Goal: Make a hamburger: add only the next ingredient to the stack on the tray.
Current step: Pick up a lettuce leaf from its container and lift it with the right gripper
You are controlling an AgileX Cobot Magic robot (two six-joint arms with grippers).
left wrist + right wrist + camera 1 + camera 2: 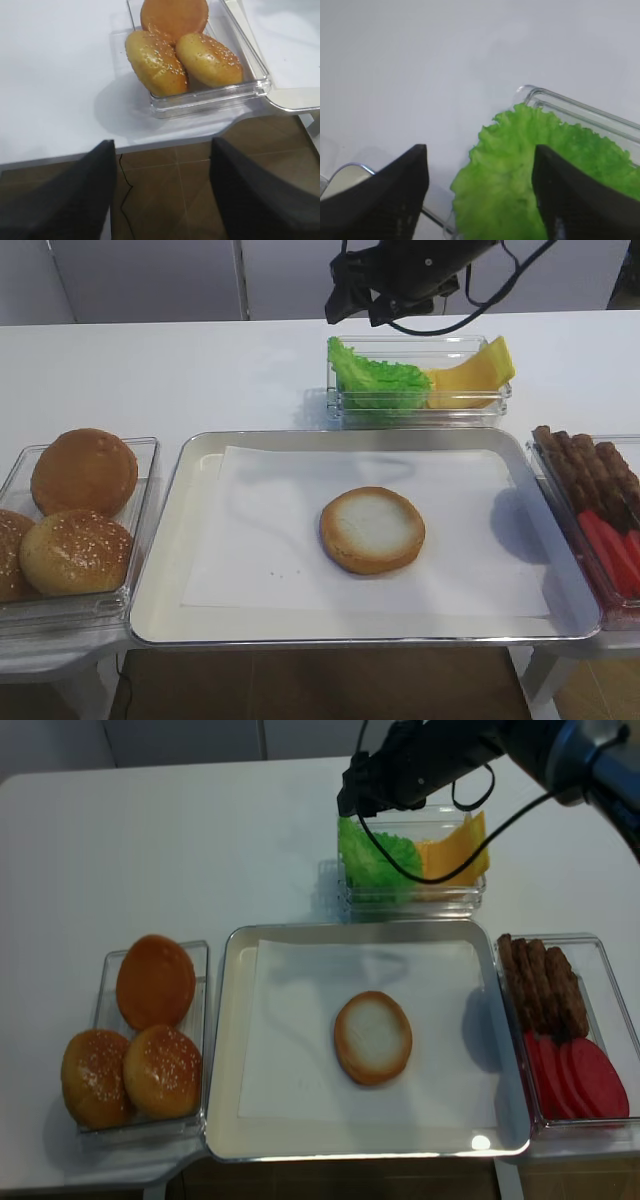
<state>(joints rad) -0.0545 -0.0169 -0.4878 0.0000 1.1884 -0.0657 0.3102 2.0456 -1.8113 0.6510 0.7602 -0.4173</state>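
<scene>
Where it lies in a clear container (418, 408) beside yellow cheese (478, 375), the bright green, frilly-edged lettuce leaf (530, 185) is seen. The right gripper (479, 192) is held above it, jaws wide, nothing gripped. No writing is visible.

I'm seeing three bun halves (75, 515) sitting in their container, cheese slices (475, 375), patties (590, 468) and tomato slices (612, 552).
</scene>
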